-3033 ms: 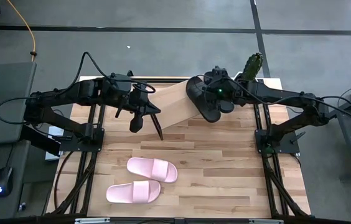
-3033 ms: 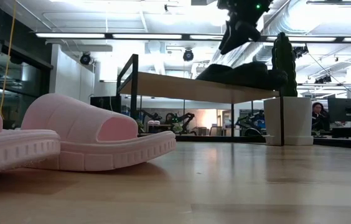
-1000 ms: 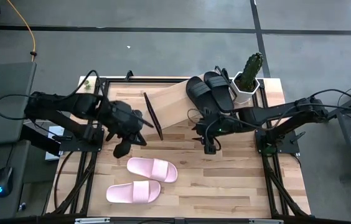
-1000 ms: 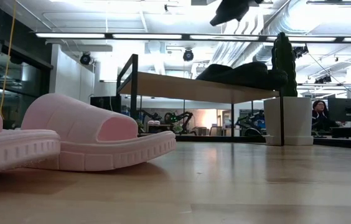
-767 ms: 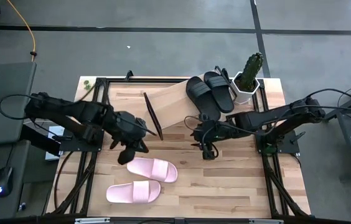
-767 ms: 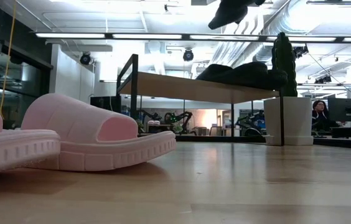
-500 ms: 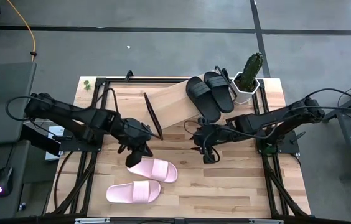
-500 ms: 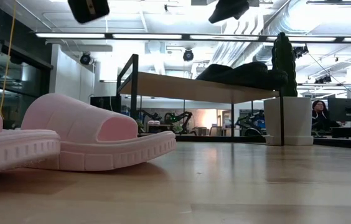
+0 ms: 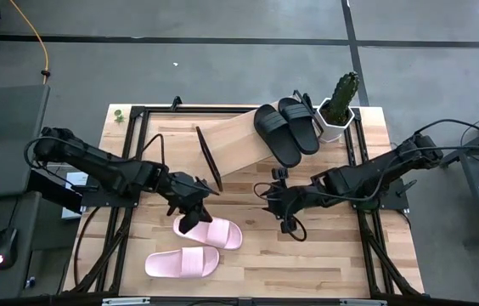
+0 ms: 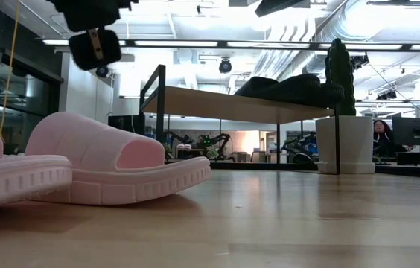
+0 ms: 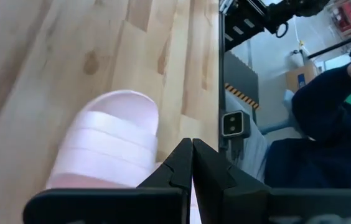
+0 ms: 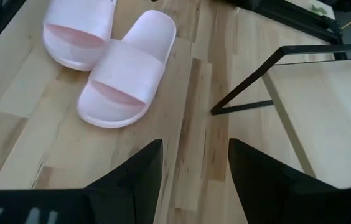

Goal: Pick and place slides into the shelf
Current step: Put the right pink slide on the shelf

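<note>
Two pale pink slides lie flat on their soles at the table's near left, one [image 9: 208,231] farther back and one [image 9: 182,262] at the front. Two black slides [image 9: 275,134] [image 9: 299,123] rest side by side on the right end of the light-wood shelf [image 9: 233,144]. My left gripper [image 9: 190,223] hangs shut above the heel end of the farther pink slide [image 11: 110,149], clear of it in the low view [image 10: 94,48]. My right gripper [image 9: 289,225] hovers open over bare table to the right of the pink slides [image 12: 129,68], with nothing between its fingers [image 12: 191,168].
A white pot with a cactus [image 9: 339,106] stands at the shelf's right end. Dark frame rails [image 9: 133,161] run along the table's left and right sides. Bare wood [image 9: 324,263] lies to the right of the pink slides. A person sits beyond the table [image 10: 381,138].
My left gripper has come down and toward the near edge, rolling as it went, and now hangs just over the farther pink slide; it has stayed shut. My right gripper has moved well toward the near edge, still open. The slides have not moved.
</note>
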Controlling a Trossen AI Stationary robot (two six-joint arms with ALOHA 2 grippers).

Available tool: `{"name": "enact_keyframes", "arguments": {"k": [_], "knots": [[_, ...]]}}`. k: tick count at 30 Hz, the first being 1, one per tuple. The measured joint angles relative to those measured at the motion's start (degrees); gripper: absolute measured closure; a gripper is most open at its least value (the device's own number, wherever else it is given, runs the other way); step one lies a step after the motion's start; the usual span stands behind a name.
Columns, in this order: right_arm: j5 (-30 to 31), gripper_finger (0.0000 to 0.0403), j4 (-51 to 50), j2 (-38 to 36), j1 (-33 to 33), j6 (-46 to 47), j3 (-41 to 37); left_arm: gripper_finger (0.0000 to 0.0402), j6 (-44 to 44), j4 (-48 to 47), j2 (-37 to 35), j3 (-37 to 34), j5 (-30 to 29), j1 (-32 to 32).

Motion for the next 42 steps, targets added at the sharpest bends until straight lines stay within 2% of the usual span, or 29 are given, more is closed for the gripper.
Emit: {"name": "enact_keyframes", "arguments": {"k": [6, 13, 17, 34, 42], "knots": [[0.0, 0.0229, 0.0, 0.0, 0.2, 0.0, 0.0, 0.0401, -6.0, 8.0, 0.0, -4.9, -1.3, -3.9], [1.4, 0.0229, 0.0, 0.0, 0.2, -1.3, 0.0, 0.0401, -8.9, 9.2, 0.0, -8.3, -5.1, -7.4], [3.2, 0.0229, 0.0, 0.0, 0.1, -1.5, 0.0, 0.0401, -10.7, 9.7, 0.0, -9.9, -5.6, -7.3], [3.1, 0.0229, 0.0, 0.0, 0.2, -1.9, 0.0, 0.0401, -14.8, 12.6, 0.0, -17.6, -8.2, -7.2], [3.1, 0.0229, 0.0, 0.0, 0.2, -1.8, 0.0, 0.0401, -14.8, 12.4, 0.0, -18.0, -5.3, -7.2]]}}
